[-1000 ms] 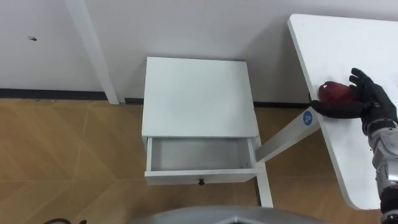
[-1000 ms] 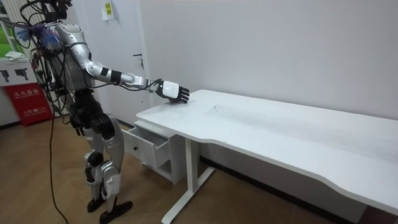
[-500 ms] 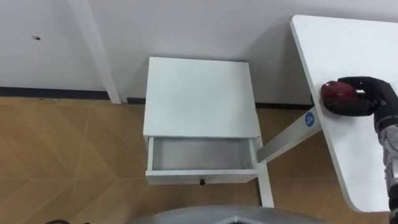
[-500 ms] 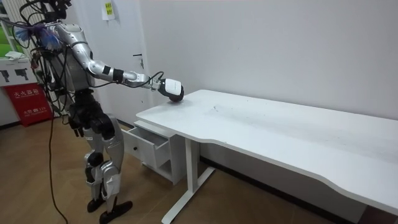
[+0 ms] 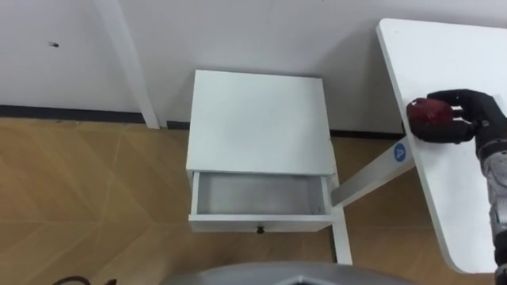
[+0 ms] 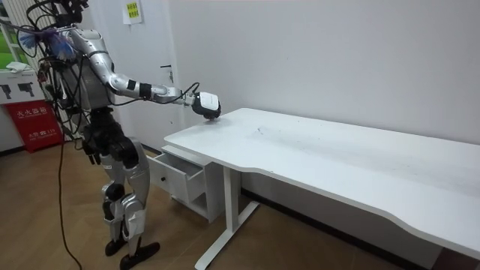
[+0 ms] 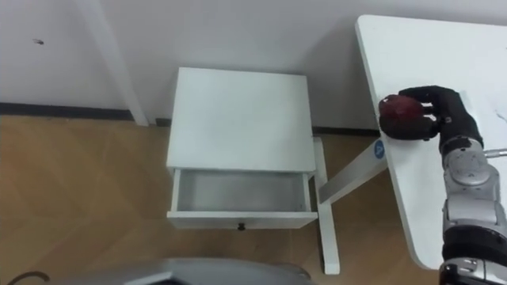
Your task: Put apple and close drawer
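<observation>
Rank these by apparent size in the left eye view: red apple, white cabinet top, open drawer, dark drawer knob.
Largest to smallest:
flat white cabinet top
open white drawer
round red apple in the right hand
small dark drawer knob

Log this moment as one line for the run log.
phase: grasp | right hand: shut on apple at table corner | drawer: open, apple not yet inside

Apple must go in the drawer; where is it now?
In the left eye view's upper right, the apple is gripped in the right hand at the edge of the white desk, right of the open drawer.
</observation>
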